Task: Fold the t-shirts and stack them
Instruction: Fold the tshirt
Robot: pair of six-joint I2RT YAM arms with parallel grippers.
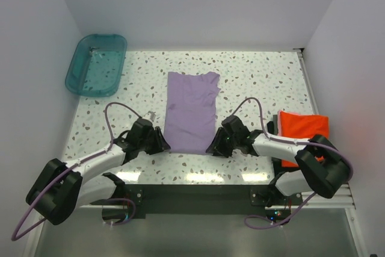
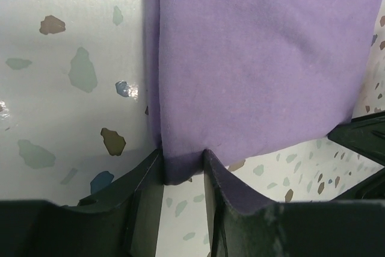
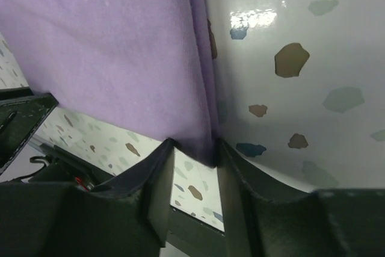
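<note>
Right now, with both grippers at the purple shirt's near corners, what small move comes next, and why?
Probably lift both corners together: the lavender t-shirt lies as a long strip, and the left gripper and right gripper each straddle a near corner.

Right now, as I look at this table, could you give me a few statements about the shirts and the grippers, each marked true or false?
1. The purple t-shirt lies mid-table. True.
2. The orange t-shirt is spread out unfolded. False: it lies folded at the table's right side.
3. The left gripper and right gripper each have a near corner of the purple t-shirt between their fingers. True.
4. The orange t-shirt is stacked on the purple t-shirt. False: they lie apart.
</note>
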